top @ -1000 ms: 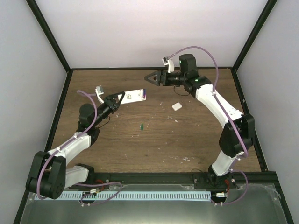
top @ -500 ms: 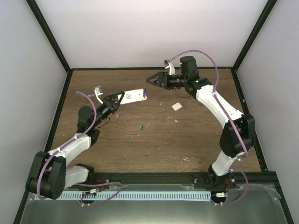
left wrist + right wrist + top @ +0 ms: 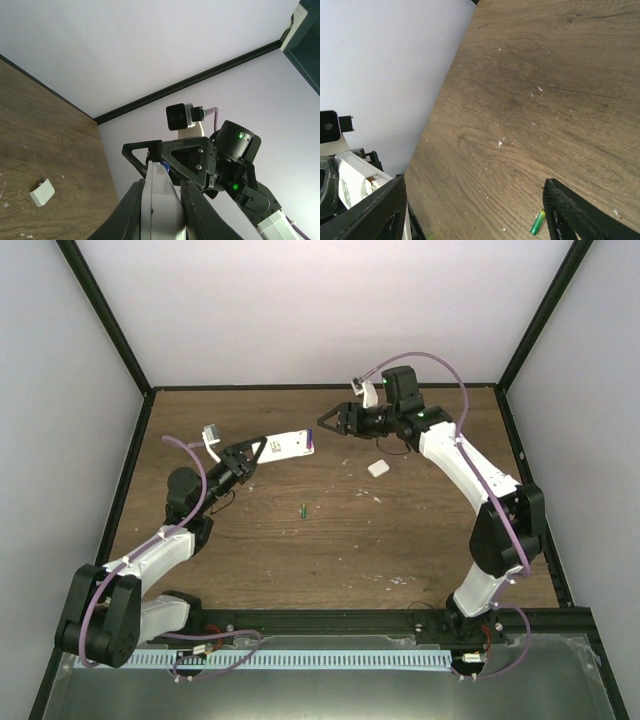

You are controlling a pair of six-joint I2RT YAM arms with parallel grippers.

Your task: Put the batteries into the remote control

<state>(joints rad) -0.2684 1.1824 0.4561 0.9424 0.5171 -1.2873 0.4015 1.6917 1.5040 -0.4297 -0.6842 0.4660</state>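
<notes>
Above the far left of the tabletop (image 3: pixel 400 540), the left claw (image 3: pixel 262 447) was clamped on one end of the remote control (image 3: pixel 290 444), which it held clear of the wood. A purple spot (image 3: pixel 310 443) showed at the remote's free end. Just beside that end hung the right claw (image 3: pixel 322 423), its fingers spread wide and empty. On the wood nearer the bases lay the green battery (image 3: pixel 303 509), apart from a small white piece (image 3: pixel 378 468).
</notes>
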